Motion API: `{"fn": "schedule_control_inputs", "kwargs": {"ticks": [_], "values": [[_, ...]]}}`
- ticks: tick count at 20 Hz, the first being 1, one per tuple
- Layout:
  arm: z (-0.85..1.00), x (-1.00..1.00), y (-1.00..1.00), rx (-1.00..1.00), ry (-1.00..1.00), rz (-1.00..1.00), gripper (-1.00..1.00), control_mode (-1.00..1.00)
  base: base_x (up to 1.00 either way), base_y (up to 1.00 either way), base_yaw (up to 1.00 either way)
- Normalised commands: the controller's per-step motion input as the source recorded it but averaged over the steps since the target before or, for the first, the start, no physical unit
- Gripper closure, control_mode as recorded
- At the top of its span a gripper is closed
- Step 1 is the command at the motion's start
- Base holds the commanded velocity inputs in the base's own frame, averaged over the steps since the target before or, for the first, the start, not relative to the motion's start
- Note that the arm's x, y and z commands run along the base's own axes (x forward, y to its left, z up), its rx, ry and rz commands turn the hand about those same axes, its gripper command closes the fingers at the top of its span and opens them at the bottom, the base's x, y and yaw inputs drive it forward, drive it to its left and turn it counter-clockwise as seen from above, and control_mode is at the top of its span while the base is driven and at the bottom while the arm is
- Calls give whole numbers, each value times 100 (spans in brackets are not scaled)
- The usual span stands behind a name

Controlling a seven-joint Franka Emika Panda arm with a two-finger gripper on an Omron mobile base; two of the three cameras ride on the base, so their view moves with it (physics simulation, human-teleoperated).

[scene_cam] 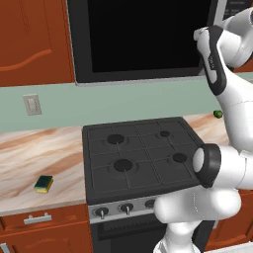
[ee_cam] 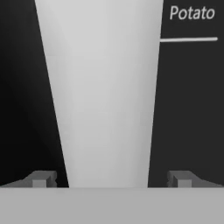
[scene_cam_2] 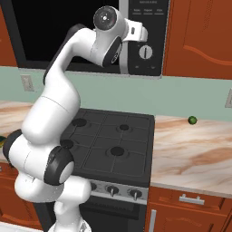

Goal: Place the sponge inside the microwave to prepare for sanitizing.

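The sponge (scene_cam: 43, 184), yellow with a dark green top, lies on the marble counter left of the stove, far from the arm. The microwave (scene_cam: 138, 34) hangs above the stove with its dark glass door (scene_cam_2: 31, 31) closed. My gripper (ee_cam: 111, 179) is raised to the door's right edge, beside the control panel (scene_cam_2: 147, 22). In the hand view a pale grey handle bar (ee_cam: 105, 87) runs up between my two fingertips. The fingertips stand wide apart on either side of it, with a small gap each side, so the gripper is open. The hand (scene_cam_2: 137, 32) sits against the panel above the white knob (scene_cam_2: 145, 52).
A black four-burner stove (scene_cam: 141, 153) with front knobs sits below the microwave. A tiny green ball (scene_cam_2: 192, 120) rests on the counter right of the stove by the wall. Red-brown cabinets (scene_cam_2: 199, 36) flank the microwave. A wall switch (scene_cam: 32, 105) is at the left.
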Motion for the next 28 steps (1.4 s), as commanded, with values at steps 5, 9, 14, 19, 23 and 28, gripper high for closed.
{"fn": "schedule_control_inputs", "kwargs": {"ticks": [5,9,14,19,23,28], "values": [[-5,49,0,0,0,0,100,-100,0,0,0],[-10,30,1,1,0,0,100,-100,0,0,0],[-4,0,7,10,7,3,100,-100,0,0,0],[0,-38,8,4,-2,4,100,-100,0,0,0],[6,-47,18,3,2,0,100,-100,0,0,0],[11,-53,18,1,1,0,100,-100,0,0,0]]}}
